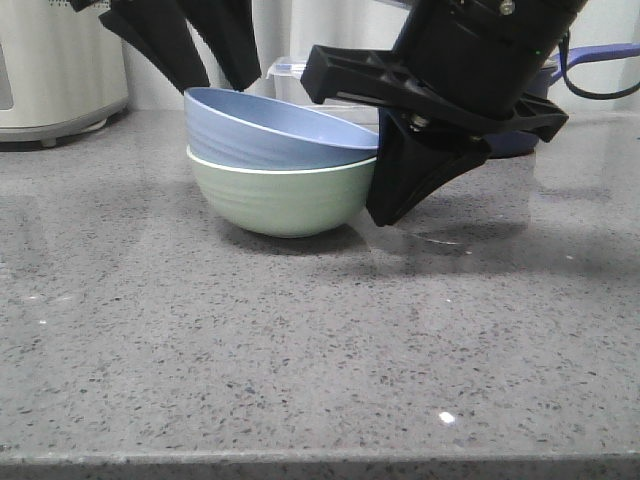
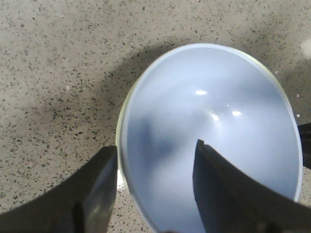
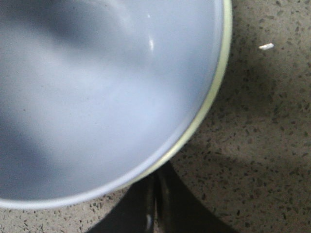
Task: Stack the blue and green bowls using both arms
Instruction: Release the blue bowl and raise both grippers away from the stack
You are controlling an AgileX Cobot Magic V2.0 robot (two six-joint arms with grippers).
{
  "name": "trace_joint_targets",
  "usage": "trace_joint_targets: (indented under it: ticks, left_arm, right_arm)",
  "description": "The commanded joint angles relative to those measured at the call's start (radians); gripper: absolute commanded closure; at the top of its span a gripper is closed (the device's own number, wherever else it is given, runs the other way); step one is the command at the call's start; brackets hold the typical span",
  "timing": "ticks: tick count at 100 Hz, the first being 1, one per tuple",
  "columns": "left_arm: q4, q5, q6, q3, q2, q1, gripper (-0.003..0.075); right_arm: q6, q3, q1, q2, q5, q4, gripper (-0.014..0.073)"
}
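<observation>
The blue bowl sits nested in the green bowl on the grey counter, tilted with its left rim higher. My left gripper hangs open just above the left rim. In the left wrist view it straddles the rim, one finger over the blue bowl, the other outside the green rim. My right gripper is shut and empty, low beside the green bowl's right side. In the right wrist view its tips lie under the edge of the blue bowl and the green rim.
A white appliance stands at the back left. A clear container is behind the bowls. A dark blue pan with a handle is behind my right arm. The counter's front edge is near.
</observation>
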Motion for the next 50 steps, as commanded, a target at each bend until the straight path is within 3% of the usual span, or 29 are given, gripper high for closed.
trace_joint_targets:
  ticks: [1,24,50]
  left_arm:
    - [-0.027,-0.034,-0.004,-0.034,-0.055,-0.001,0.0364]
    - [0.043,-0.08,-0.016,-0.018,-0.115,-0.001,0.0364]
    - [0.181,-0.158,-0.104,0.126,-0.255,-0.001,0.0364]
  right_arm:
    - [-0.013,-0.025,0.0,-0.035,-0.038,0.014,0.0674]
    - [-0.007,-0.025,0.0,-0.048,-0.036,0.014,0.0674]
    - [-0.002,0.004,-0.022,-0.122,-0.03,-0.001,0.0674]
